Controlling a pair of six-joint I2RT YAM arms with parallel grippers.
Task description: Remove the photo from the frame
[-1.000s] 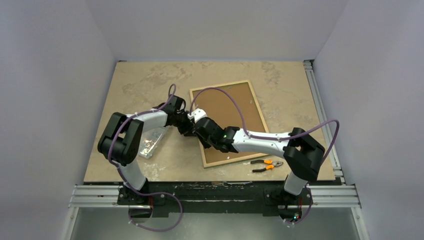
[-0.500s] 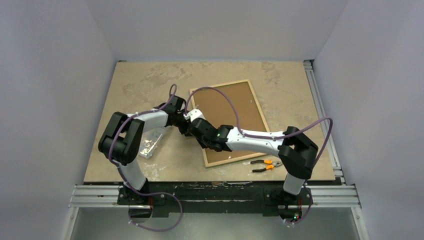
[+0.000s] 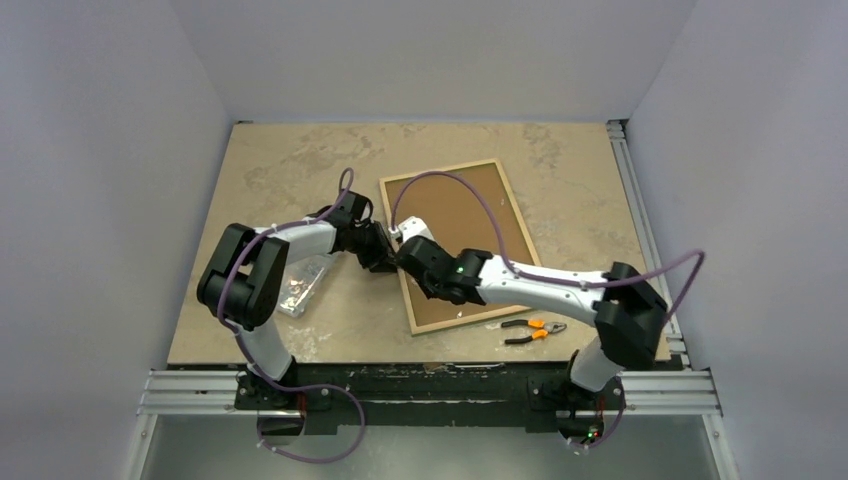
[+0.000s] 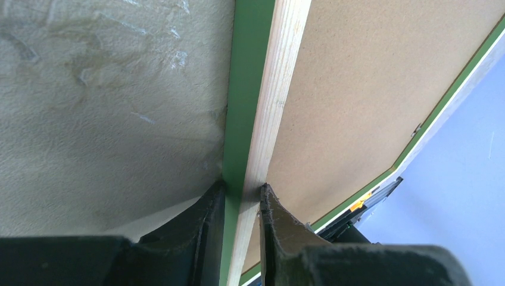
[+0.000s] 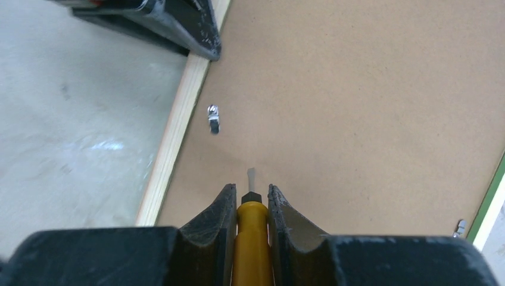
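Observation:
The frame (image 3: 519,214) lies face down on the table, its green border (image 4: 247,71) and pale wood rail (image 4: 265,89) seen close up in the left wrist view. Inside it, only the plain brown back of the photo (image 3: 465,215) shows; the print side is hidden. My left gripper (image 4: 243,190) is shut on the frame's left rail, and it sits at that edge in the top view (image 3: 380,250). My right gripper (image 5: 250,193) is shut on a yellow-handled screwdriver (image 5: 251,238). The blade tip (image 5: 251,177) hovers over the brown back, just short of a small metal clip (image 5: 214,118).
Orange-handled pliers (image 3: 533,330) lie at the frame's near corner. A clear plastic box (image 3: 303,283) sits inside the bend of the left arm. Another metal clip (image 5: 461,225) sits at the frame's right rail. An aluminium rail (image 3: 640,220) runs along the table's right edge.
The right arm has shifted slightly rightward, its gripper and the screwdriver still near the frame's left edge. The left arm holds still.

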